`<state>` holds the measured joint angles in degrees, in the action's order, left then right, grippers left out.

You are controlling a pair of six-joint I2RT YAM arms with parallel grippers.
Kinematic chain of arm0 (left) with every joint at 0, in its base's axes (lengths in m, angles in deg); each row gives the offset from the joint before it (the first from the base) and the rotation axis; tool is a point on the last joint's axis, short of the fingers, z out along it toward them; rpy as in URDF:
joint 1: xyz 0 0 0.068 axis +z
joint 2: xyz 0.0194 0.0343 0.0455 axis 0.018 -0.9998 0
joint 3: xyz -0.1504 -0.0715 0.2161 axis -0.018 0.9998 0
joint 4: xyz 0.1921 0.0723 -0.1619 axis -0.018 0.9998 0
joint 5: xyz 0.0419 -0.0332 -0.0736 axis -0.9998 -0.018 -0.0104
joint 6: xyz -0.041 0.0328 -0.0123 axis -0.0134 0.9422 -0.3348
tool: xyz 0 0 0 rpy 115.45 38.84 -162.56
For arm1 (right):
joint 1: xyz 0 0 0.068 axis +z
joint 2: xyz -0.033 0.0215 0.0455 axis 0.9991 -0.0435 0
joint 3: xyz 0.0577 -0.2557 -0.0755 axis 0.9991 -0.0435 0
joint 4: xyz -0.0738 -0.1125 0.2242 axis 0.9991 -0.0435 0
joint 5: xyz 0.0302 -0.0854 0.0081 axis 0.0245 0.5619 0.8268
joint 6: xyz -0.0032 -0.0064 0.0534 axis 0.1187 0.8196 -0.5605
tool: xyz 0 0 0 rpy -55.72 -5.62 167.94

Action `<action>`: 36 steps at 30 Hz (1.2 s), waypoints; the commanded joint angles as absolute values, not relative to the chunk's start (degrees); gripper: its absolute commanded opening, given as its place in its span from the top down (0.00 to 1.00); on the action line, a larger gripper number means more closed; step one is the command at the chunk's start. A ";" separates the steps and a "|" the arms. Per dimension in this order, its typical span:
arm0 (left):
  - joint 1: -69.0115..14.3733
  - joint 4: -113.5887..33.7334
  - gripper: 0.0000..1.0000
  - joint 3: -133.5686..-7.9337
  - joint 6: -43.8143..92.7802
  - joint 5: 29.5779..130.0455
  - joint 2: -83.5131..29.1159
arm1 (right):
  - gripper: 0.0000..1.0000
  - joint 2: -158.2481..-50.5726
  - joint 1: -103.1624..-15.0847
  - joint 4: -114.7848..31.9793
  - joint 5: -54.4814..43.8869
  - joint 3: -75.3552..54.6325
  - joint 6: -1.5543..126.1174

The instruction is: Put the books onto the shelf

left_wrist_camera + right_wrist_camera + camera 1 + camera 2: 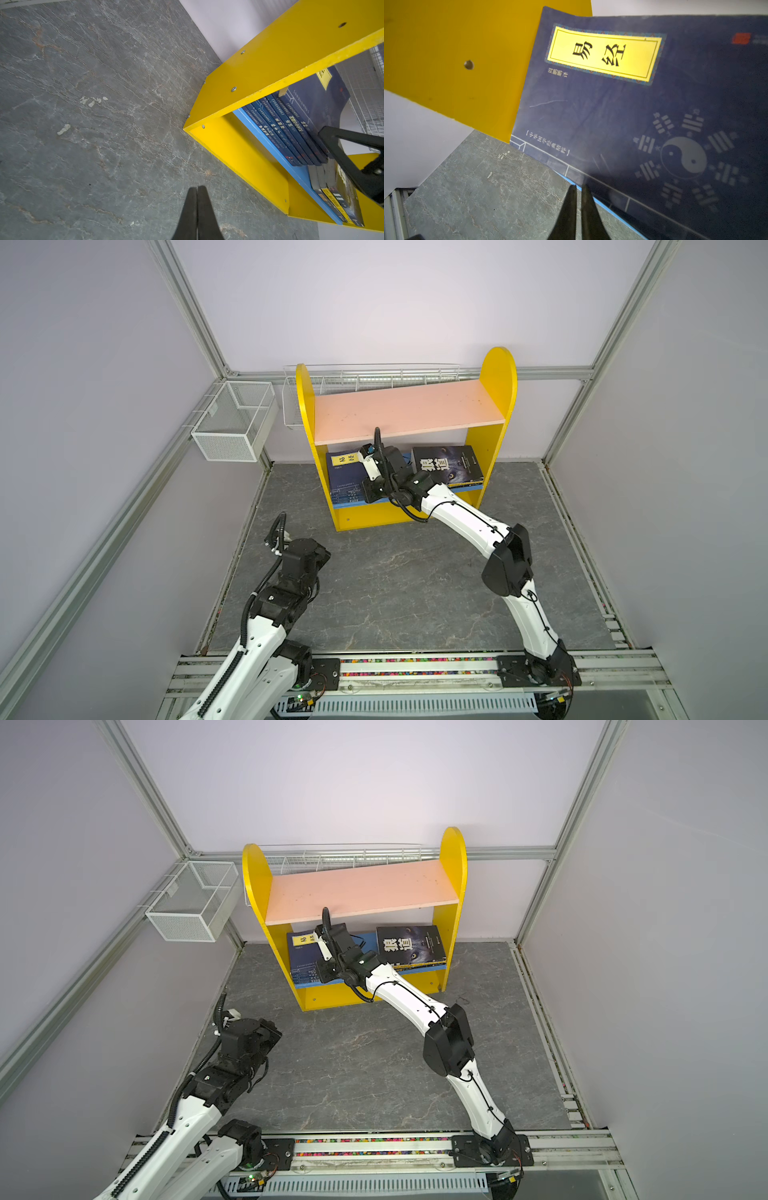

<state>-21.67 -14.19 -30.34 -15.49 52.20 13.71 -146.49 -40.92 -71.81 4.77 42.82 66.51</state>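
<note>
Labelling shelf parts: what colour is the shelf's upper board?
The upper board is pale pink, plainest in a top view.

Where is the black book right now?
In both top views the black book tops a stack at the right end of the lower tier of the shelf, beside its right yellow panel and right of the navy books.

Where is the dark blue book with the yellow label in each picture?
Top view: book at the shelf's lower left end.
Top view: book, same spot.
Left wrist: book leaning over the blue spines.
Right wrist: book fills most of the picture.
Shared landmark: yellow side panel.
</note>
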 commanded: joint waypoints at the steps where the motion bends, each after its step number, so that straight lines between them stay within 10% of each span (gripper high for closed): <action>1: -21.78 -14.62 1.00 -31.09 -15.98 52.22 13.89 | 0.88 -145.76 -40.95 -70.65 5.24 41.75 66.84; 16: -21.78 -15.25 1.00 -30.13 -16.04 52.86 13.88 | 0.87 -132.10 -47.94 -59.04 10.79 21.84 63.95; 36: -21.80 -14.34 1.00 -30.39 -16.04 52.19 14.25 | 0.86 -139.82 -50.04 -60.58 9.89 26.72 61.25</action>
